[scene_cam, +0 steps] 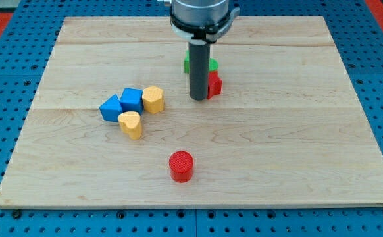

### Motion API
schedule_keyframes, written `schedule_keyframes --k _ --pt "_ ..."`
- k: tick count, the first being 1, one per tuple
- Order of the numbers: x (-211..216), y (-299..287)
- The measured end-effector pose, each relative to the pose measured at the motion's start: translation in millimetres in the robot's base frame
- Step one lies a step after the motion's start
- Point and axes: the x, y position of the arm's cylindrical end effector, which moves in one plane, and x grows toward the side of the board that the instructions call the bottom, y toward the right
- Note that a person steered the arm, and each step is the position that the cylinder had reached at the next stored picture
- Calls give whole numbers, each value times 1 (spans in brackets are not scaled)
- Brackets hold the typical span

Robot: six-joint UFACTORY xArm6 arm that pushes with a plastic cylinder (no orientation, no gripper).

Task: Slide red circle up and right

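Note:
The red circle [181,166] is a short red cylinder lying low on the wooden board [290,138], a little left of the middle. My tip [197,98] is the lower end of the dark rod, well above the red circle in the view and slightly to its right. The tip stands just left of a second red block [214,84], whose shape I cannot make out because the rod hides part of it. Whether the tip touches that block I cannot tell.
A green block [211,64] sits behind the rod, partly hidden, above the second red block. At the view's left lies a cluster: a blue triangle [111,107], a blue cube [132,99], a yellow block [153,99] and another yellow block [131,124].

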Motion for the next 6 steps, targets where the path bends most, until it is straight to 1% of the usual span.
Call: schedule_keyframes --k 1,2,3,4,5,6 --pt "-1 11" --pt "55 25" --pt "131 78" --pt "203 10" --pt "203 -68" --pt "165 -35"
